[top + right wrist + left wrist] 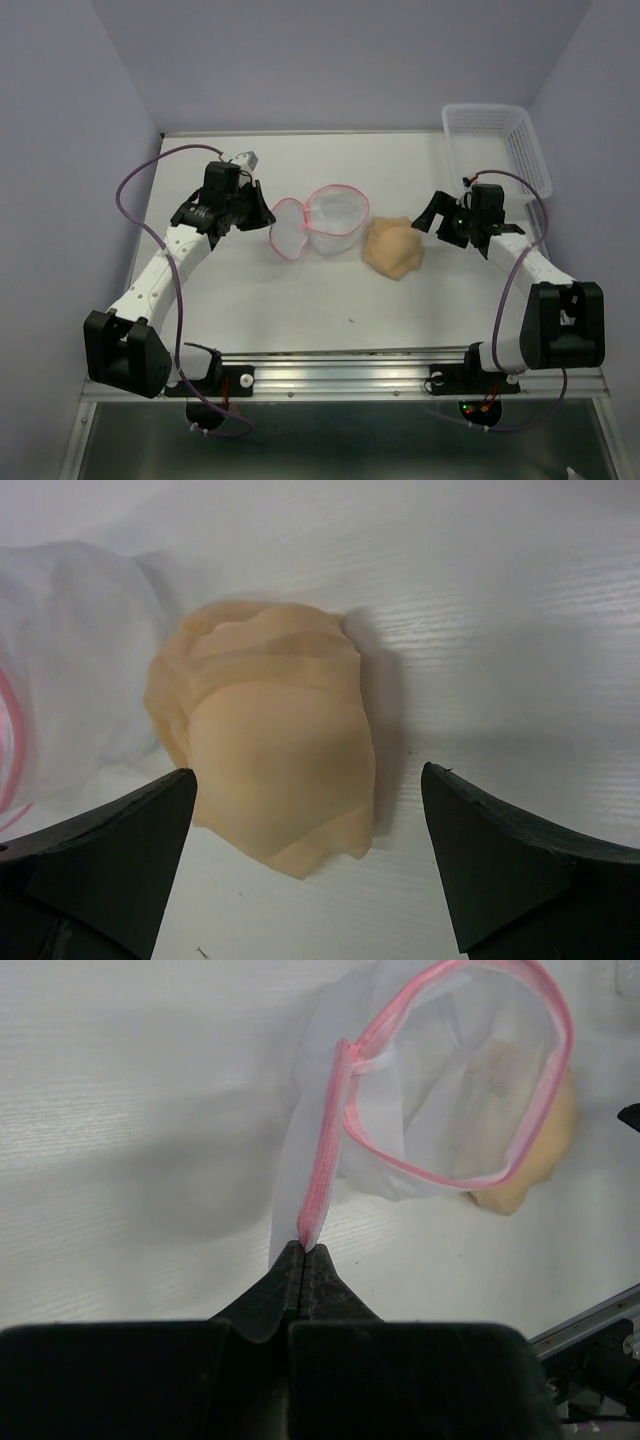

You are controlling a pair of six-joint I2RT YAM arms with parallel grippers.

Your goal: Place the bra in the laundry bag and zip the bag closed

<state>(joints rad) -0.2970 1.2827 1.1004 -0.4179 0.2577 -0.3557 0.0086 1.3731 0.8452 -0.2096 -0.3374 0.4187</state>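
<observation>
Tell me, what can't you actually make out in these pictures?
- Zipper pull: too small to find in any view. In the left wrist view, the left tool covers the pinched edge of the laundry bag.
- Bra: in the left wrist view, mostly veiled by the bag's mesh.
- Most of the bag: in the right wrist view, cut off by the left edge.

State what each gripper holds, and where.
Left gripper pinches the laundry bag by its pink zipper edge; right gripper, open near the bra, holds nothing.
</observation>
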